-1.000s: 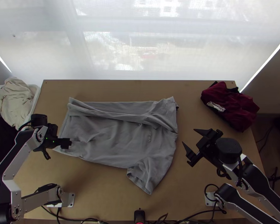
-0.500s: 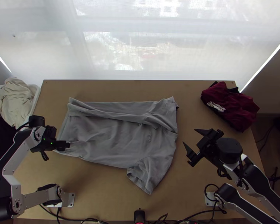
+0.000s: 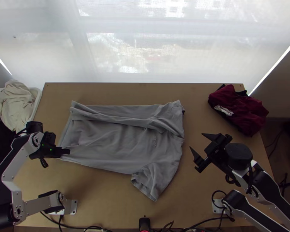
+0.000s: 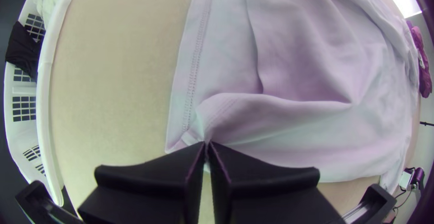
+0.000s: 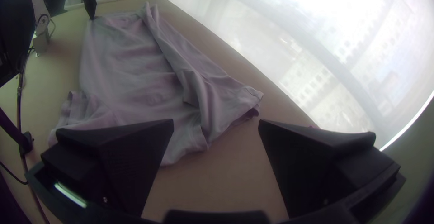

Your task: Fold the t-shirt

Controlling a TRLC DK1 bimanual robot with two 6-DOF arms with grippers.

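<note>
T-shirt [image 3: 121, 143] pinched at a hem corner

I have the left gripper [image 3: 68, 151] pressed together on the T-shirt's hem corner, near the worktop's [image 3: 106, 201] left edge. My right gripper [image 3: 196, 141] is spread wide, apart from the collar end. The T-shirt lies left of centre, a lengthwise fold along its far side, one sleeve [image 3: 149, 181] angled toward the near edge. I see maroon clothing [image 3: 241, 110] at the far right corner.
</note>
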